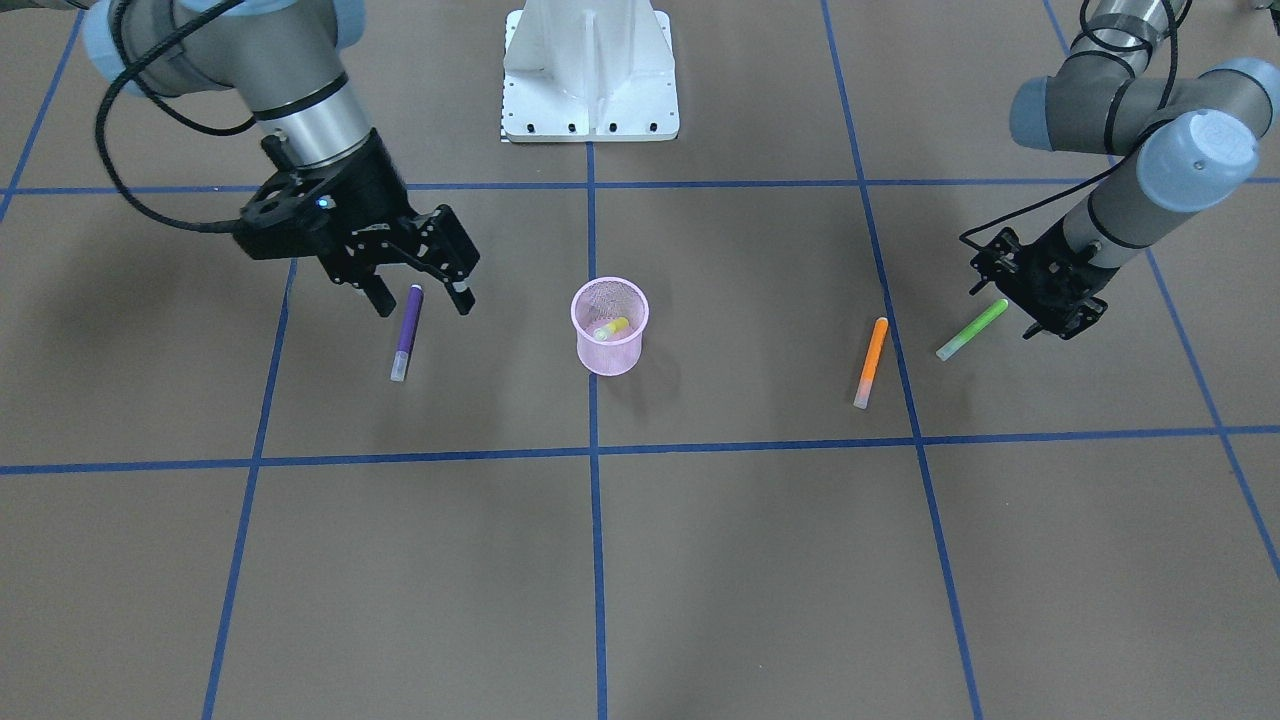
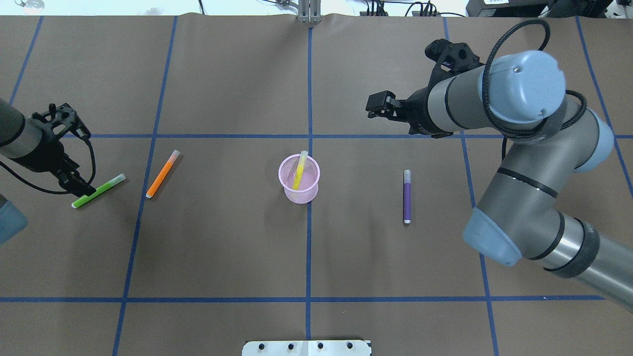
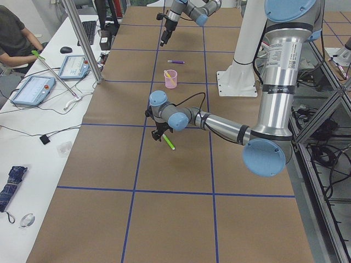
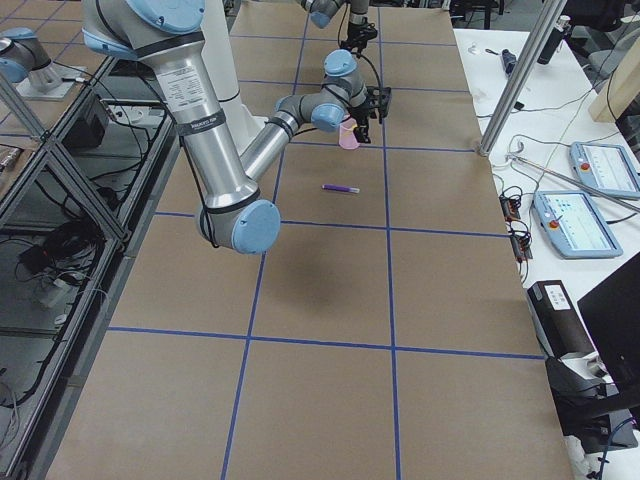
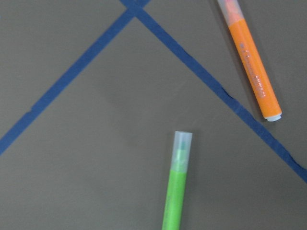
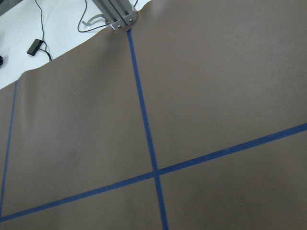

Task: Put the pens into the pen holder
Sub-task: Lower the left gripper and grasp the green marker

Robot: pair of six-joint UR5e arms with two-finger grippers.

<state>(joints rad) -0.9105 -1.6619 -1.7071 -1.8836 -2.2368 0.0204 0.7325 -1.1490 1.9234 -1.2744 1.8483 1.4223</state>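
pen holder [image 2: 283, 174]: pink mesh cup standing upright on the centre blue tape line, between the two arms.
yellow pen [image 2: 298, 174]: inside the pen holder, leaning, its pale cap end poking above the rim on the far side.
purple pen [image 2: 407, 196]: flat on the table on the robot's right side of the cup, parallel to the centre tape line, well apart from the cup.
orange pen [image 2: 162, 174]: flat on the table on the robot's left side, lying at a slant just beside a blue tape line.
green pen [image 2: 99, 191]: further out to the left than the orange one, slanted, its green end under the left gripper.
left gripper [image 1: 1046, 325]: low over the table at the green end of the green pen; the wrist view shows the pen running out of the bottom of the frame with no fingers visible, but the jaws are still open and do not grip it.
right gripper [image 1: 420, 297]: raised above the table, jaws spread wide and holding nothing; the overhead view puts it beyond the purple pen, not over it.
table [image 1: 700, 560]: brown surface with a grid of blue tape.
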